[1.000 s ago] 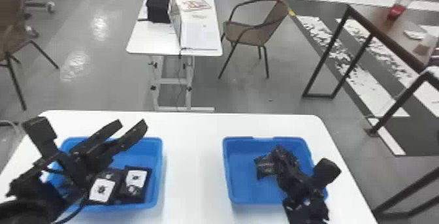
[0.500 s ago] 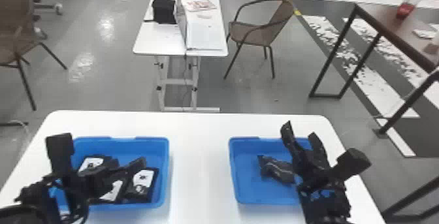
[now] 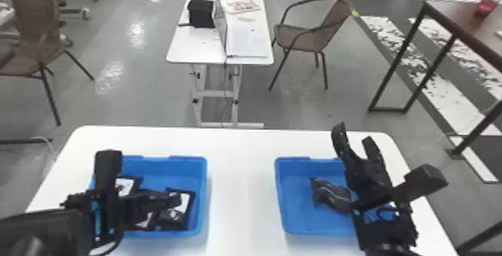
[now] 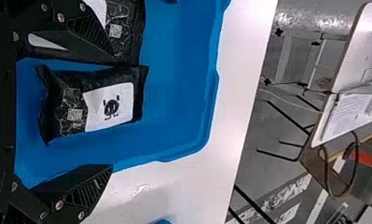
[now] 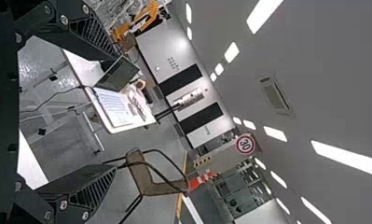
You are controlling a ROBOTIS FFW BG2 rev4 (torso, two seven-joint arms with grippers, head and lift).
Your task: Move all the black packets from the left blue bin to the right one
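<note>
The step now looks like a pick-up in the left bin (image 3: pixel 186 171). The left gripper (image 4: pixel 112 111) is over the bin with its 2 fingers wide apart. It holds nothing. A packet (image 4: pixel 93 105) lies in the gap between the fingers, with its white label up. I can't tell if a finger touches it. Next to it is 1 more packet (image 4: pixel 127 28), partly behind a finger. I can't count all the packets in there, as the gripper hides some.

The next move should be to go down a bit, line up on the middle packet and squeeze. The finger near the bin's side could bump the rim, and the other could snag the next packet – so it needs to go slow.

The right gripper (image 3: pixel 353 134) is up high by the right bin (image 3: pixel 298 216). It is wide and empty, and looks like it is waiting. At least 1 packet (image 3: pixel 330 195) lies in the right bin – the job is far from done, I think.
</note>
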